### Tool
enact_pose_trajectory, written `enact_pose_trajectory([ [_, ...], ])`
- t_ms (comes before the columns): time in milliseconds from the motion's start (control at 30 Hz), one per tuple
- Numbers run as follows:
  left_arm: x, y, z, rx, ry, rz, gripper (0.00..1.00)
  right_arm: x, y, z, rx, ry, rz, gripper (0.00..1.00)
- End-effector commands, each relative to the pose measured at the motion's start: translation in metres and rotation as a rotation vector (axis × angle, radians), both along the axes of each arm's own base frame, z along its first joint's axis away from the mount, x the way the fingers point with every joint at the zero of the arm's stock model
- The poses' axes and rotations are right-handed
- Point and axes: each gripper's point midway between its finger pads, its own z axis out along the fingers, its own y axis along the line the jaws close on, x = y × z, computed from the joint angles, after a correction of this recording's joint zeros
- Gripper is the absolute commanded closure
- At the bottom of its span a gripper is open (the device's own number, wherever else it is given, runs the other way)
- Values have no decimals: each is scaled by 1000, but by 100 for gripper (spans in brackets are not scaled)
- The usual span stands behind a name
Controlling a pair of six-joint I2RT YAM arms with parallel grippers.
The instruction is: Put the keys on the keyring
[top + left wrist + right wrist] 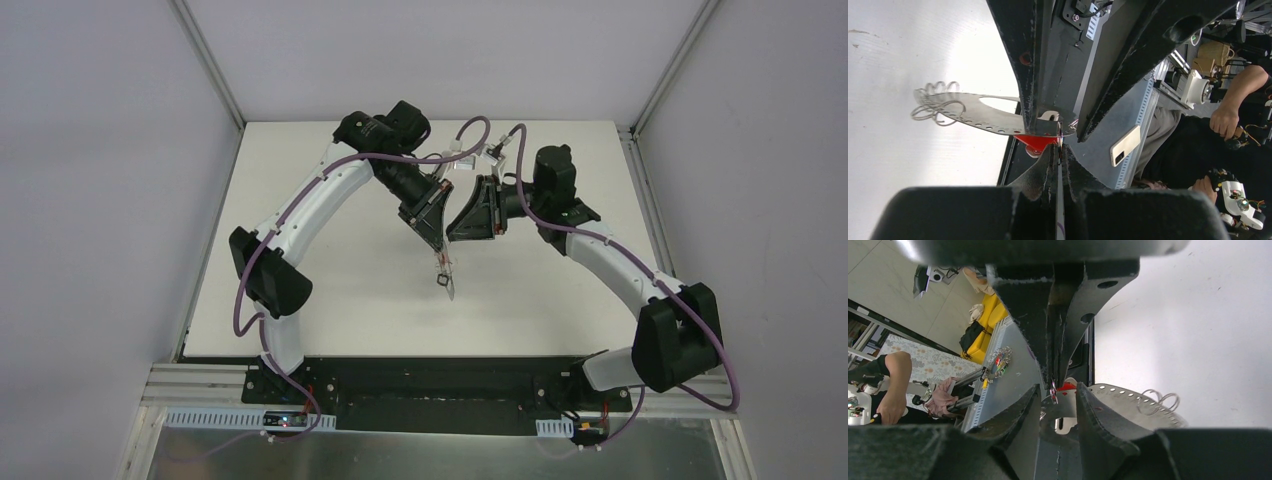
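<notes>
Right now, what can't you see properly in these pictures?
- Red key: only its head shows; the left gripper hides the blade in both wrist views.
- Keyring: one end vanishes behind the right gripper in the left wrist view.
- Dark-tagged key: not surely found; the dangling bit in the top view is too small to name.
- Whether any key is threaded on: hidden by both grippers.

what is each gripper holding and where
Left gripper pinches the key just behind its red head; right gripper is closing on the grey keyring at the end away from its wire loops.
</notes>
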Motion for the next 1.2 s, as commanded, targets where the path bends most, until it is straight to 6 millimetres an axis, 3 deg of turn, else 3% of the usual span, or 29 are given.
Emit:
enact_pose_trajectory([
  [0, -7, -3, 19, -55, -8, -10, 100, -6, 2, 3, 23, -26, 43, 67],
  [200, -7, -2, 18, -50, -18, -9, 100, -9, 4, 1, 22, -20, 54, 75],
  [400, -6, -2, 19, -52, -26, -9, 100, -12, 5, 4, 25, -20, 71, 100],
  [567, -3, 0, 25, -82, -57, -2, 100, -3, 3, 11, 28, -22, 40, 100],
  [733, 14, 3, 42, -197, -143, 69, 86, 11, -1, 23, 41, -21, -14, 100],
  [900, 38, 5, 63, -340, -264, 160, 79, 22, -6, 33, 59, -3, -64, 100],
  [1000, 49, 4, 69, -398, -271, 220, 72, 29, -9, 38, 84, -9, -93, 100],
  [1067, 52, 2, 70, -418, -274, 240, 69, 33, -10, 41, 124, -102, -98, 100],
  [1100, 55, 1, 69, -428, -277, 249, 67, 34, -11, 46, 128, -7, -120, 100],
  [1167, 59, -2, 68, -442, -280, 269, 66, 35, -14, 53, 157, 17, -132, 100],
])
